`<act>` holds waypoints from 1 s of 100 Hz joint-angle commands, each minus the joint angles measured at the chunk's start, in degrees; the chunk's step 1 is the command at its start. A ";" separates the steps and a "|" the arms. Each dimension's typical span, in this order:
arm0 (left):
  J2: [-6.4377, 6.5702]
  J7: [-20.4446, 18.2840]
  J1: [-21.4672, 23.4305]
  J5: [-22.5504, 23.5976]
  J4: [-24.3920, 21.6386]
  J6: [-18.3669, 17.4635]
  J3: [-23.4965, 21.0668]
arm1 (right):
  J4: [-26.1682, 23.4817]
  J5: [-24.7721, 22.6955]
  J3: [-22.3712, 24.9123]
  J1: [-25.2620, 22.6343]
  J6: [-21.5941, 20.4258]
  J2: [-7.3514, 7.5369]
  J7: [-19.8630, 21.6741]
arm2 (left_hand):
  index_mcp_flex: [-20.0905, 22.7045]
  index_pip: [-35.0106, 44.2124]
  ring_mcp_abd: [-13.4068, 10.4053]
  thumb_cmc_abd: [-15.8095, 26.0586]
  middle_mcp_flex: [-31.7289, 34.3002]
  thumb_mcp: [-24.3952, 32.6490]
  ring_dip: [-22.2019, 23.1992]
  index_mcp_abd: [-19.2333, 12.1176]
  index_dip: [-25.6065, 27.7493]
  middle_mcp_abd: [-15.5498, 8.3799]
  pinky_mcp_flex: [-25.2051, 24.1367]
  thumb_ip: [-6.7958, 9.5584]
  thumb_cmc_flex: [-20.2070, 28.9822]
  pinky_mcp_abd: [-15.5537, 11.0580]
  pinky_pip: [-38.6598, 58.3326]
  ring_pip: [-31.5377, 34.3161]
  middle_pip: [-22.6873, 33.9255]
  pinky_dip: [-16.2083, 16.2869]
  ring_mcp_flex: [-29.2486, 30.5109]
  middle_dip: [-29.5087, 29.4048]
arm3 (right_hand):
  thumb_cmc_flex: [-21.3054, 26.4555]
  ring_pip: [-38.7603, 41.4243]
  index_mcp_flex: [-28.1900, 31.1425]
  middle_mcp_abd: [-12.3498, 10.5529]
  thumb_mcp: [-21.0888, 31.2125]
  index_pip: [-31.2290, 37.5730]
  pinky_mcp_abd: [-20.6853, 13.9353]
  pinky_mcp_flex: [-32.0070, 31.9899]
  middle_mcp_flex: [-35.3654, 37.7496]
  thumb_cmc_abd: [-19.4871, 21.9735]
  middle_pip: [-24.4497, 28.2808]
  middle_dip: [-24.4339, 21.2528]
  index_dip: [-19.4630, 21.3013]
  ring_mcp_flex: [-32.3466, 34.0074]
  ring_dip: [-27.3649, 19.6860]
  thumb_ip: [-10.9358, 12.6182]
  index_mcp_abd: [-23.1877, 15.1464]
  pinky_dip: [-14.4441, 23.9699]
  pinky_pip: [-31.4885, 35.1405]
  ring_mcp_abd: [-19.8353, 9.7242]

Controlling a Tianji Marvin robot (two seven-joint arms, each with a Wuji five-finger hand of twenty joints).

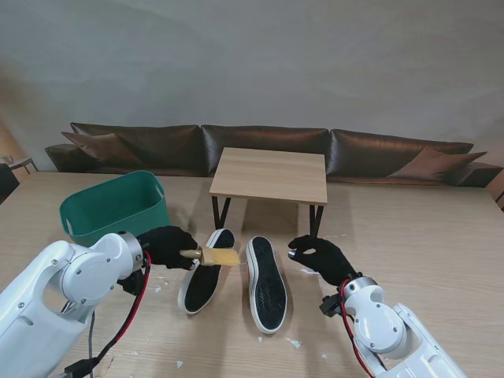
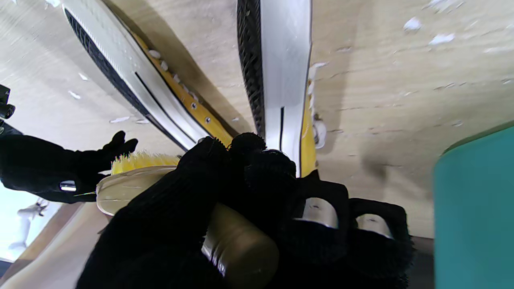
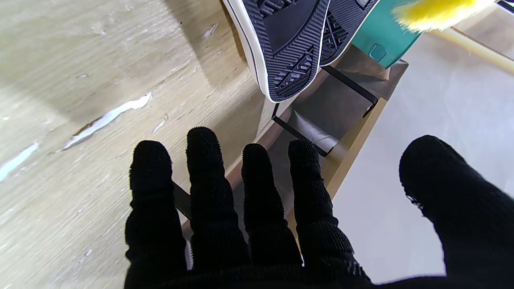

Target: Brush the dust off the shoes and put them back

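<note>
Two shoes lie soles up on the table: the left shoe [image 1: 203, 276] [image 2: 277, 72] and the right shoe [image 1: 265, 283] [image 2: 132, 84] [image 3: 281, 44]. They show black soles, white rims and yellow uppers. My left hand [image 1: 167, 246] [image 2: 241, 208] is shut on a wooden brush [image 1: 214, 256] [image 2: 132, 180] with yellow bristles [image 3: 437, 14], held over the left shoe near its far end. My right hand [image 1: 321, 256] [image 3: 257, 208] hangs open just right of the right shoe, fingers spread, holding nothing.
A green basket [image 1: 114, 206] [image 2: 474, 208] stands at the left, close behind my left hand. A small wooden stand [image 1: 269, 175] on black legs sits just beyond the shoes. White flecks of dust [image 1: 294, 342] lie scattered on the table.
</note>
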 commanded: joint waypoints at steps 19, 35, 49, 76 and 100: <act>-1.65 3.89 -7.72 -3.76 7.20 -2.14 6.42 | 0.60 -0.25 0.00 1.15 0.58 -0.97 -1.78 | 0.38 0.46 2.21 3.13 3.65 0.89 -0.05 0.29 -0.18 2.00 -0.36 2.41 3.67 -1.21 3.54 2.23 0.55 0.32 3.09 0.86 | 0.02 0.38 -0.75 0.69 0.47 0.49 -0.13 -7.33 0.21 1.01 0.64 -0.57 -0.76 1.06 0.55 1.58 0.05 0.49 1.29 0.16; -2.42 7.17 -12.33 -5.75 12.39 -3.34 11.14 | 1.66 -0.26 -0.38 2.08 0.85 -1.27 -2.72 | 0.35 0.31 2.33 3.08 3.64 0.94 -0.02 0.34 -0.28 2.05 -0.24 2.41 3.67 -1.03 3.56 2.24 0.52 0.34 3.09 0.80 | -0.02 0.36 -0.71 0.68 0.54 0.48 -0.14 -7.30 0.29 1.00 0.61 -0.58 -0.78 1.08 0.54 1.55 0.06 0.48 1.31 0.22; -3.32 10.82 -15.02 -7.17 16.08 -4.35 14.46 | 2.75 -0.58 -0.88 3.03 1.30 -1.68 -4.23 | 0.37 0.32 2.48 3.05 3.64 1.03 -0.01 0.45 -0.25 2.11 -0.21 2.43 3.70 -0.89 3.56 2.25 0.53 0.34 3.10 0.77 | 0.06 0.37 -0.47 0.93 0.77 0.58 -0.01 -7.25 0.46 1.00 0.69 -0.55 -0.77 1.10 0.54 1.56 0.34 0.48 1.33 0.25; -3.90 12.79 -18.13 -7.73 19.92 -5.65 18.99 | 4.31 -1.00 -1.47 4.26 1.72 -2.12 -5.84 | 0.37 0.28 2.45 3.08 3.64 1.08 -0.02 0.31 -0.24 2.02 -0.21 2.39 3.61 -0.80 3.51 2.19 0.51 0.33 3.09 0.70 | -0.02 0.35 -0.37 0.93 1.01 0.62 -0.01 -7.29 0.66 0.88 0.70 -0.57 -0.82 1.14 0.53 1.52 0.45 0.44 1.30 0.29; -3.91 11.73 -20.46 -8.44 21.55 -4.99 21.81 | 4.15 -0.85 -1.41 4.11 1.69 -2.04 -5.50 | 0.33 0.21 2.32 3.10 3.63 1.02 0.00 0.41 -0.23 2.06 -0.16 2.42 3.62 -0.84 3.54 2.26 0.53 0.35 3.11 0.68 | -0.06 0.34 -0.32 0.99 1.05 0.67 0.01 -7.28 0.65 0.93 0.68 -0.58 -0.84 1.15 0.53 1.49 0.56 0.43 1.29 0.35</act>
